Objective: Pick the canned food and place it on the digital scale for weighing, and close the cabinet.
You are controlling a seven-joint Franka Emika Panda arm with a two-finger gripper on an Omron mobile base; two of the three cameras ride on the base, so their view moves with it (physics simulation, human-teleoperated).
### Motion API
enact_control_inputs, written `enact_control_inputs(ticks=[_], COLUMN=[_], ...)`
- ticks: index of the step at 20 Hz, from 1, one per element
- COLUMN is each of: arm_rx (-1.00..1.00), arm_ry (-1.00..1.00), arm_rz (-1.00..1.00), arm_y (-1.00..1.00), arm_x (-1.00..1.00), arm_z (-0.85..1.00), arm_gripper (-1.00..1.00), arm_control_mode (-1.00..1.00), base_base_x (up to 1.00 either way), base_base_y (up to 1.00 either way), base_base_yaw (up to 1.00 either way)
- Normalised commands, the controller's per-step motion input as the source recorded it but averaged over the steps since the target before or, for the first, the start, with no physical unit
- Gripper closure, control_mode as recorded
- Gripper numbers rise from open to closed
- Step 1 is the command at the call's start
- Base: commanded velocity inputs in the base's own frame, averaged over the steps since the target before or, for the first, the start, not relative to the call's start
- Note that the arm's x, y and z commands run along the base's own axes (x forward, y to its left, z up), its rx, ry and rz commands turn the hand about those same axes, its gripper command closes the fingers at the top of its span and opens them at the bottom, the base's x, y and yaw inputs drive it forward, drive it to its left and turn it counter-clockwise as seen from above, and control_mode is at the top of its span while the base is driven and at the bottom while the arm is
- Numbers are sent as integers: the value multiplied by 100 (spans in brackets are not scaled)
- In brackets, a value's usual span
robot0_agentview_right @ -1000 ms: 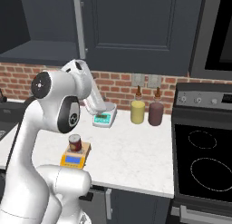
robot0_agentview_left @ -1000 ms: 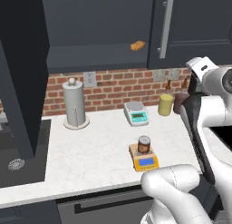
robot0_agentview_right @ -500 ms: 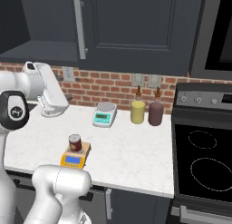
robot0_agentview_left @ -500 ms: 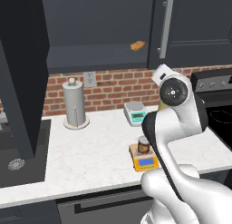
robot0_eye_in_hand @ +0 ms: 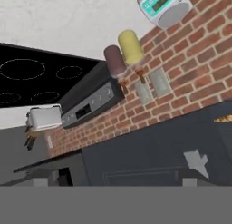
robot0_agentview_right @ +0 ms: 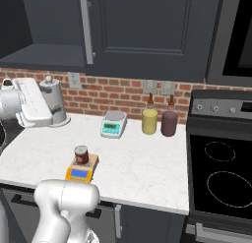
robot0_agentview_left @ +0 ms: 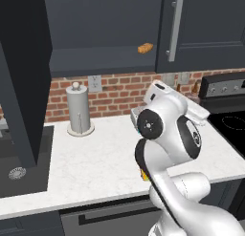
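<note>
At the far left, the door of the cabinet [robot0_agentview_left: 24, 72] stands swung out over the sink end of the surface [robot0_agentview_right: 142, 168]. It leaves the dark shelf bare to the room, with a small orange-brown food piece [robot0_agentview_left: 145, 48] lying on it. That door is the half of the job not yet done.

Right of it, over the surface and well away from the paper towel holder [robot0_agentview_left: 79, 111] and the brick wall, the arm carries the gripper [robot0_eye_in_hand: 120, 177] raised and turned toward the wall and cabinet. Its tips stand wide apart with nothing between them, so it is open and empty. This pose looks like a reach for the open door rather than for anything on the surface.

Further right and nearer, the canned food [robot0_agentview_right: 81, 155] stands upright on the tan plate of the digital scale [robot0_agentview_right: 79, 172], centred and apart from the arm. It appears to have been left there to be weighed, so I judge that step finished.

Beyond it toward the wall sits the grey-white scale [robot0_agentview_right: 112, 125], unused. Right of that, a yellow bottle [robot0_agentview_right: 149, 120] and a dark bottle [robot0_agentview_right: 169, 121] stand side by side against the bricks. The stove [robot0_agentview_right: 221, 178] closes off the right end.
</note>
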Motion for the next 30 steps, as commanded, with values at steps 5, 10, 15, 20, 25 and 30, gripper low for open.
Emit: enact_control_inputs(ticks=[5, 10, 15, 20, 25, 30], arm_rx=[-48, -43, -32, -10, -7, -8], arm_ry=[0, 6, 3, -7, 13, 19], arm_rz=[-23, -34, -32, -5, 0, -1], arm_y=[67, 78, 69, 36, 43, 41], arm_x=[-18, -3, -24, -39, 0, 2], arm_z=[0, 2, 5, -2, 0, 10], arm_gripper=[-100, -100, -100, -100, -100, -100], arm_control_mode=[-100, -100, -100, -100, -100, -100], base_base_x=[0, 0, 0, 0, 0, 0], base_base_y=[0, 0, 0, 0, 0, 0], base_base_yaw=[0, 0, 0, 0, 0, 0])
